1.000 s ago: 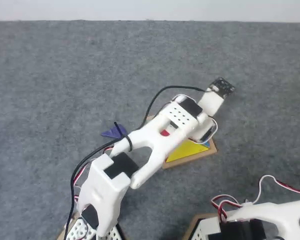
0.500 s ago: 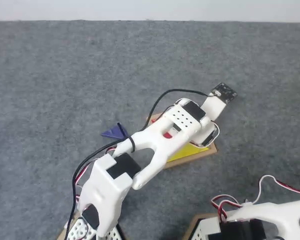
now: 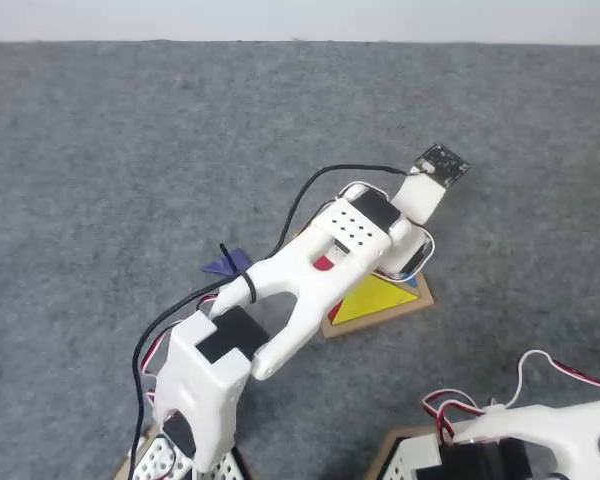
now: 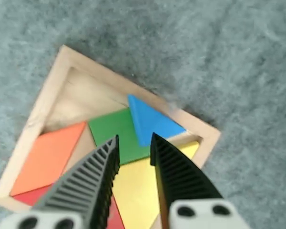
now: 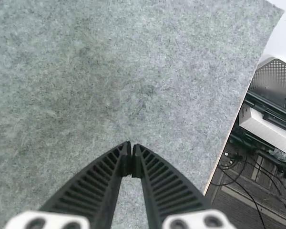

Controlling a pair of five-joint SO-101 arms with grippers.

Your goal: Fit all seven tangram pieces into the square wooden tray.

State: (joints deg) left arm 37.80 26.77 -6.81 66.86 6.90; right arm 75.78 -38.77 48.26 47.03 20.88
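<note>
High view: the L arm (image 3: 310,275) stretches from the near edge up & across the grey bench (image 3: 130,130), w/ its wrist right over the wooden tray (image 3: 423,297). The arm hides most of the tray. A yellow piece (image 3: 372,300) & a bit of a red piece (image 3: 325,264) peek out inside it. A dark purple triangle (image 3: 223,266) lies on the bench outside the tray, just beside the arm, w/ the arm's black wire (image 3: 305,200) passing in front of it. The R arm (image 3: 540,435) sits low at the near corner, well apart from the tray.

Left wrist view: the L claw (image 4: 134,140) hangs above the tray, open just a little, w/ nothing in it. Its tips are over the spot where a green piece (image 4: 114,129) meets a blue triangle (image 4: 150,121). An orange piece (image 4: 47,155) lies beside the green one, & the yellow & red ones are nearer the claw's base. One corner of the tray floor is bare wood.

Right wrist view: the R claw (image 5: 132,148) is closed tight, tips touching, holding nothing, over the grey bench. Past the bench edge are a grey box (image 5: 274,86) & some cables (image 5: 248,176).
</note>
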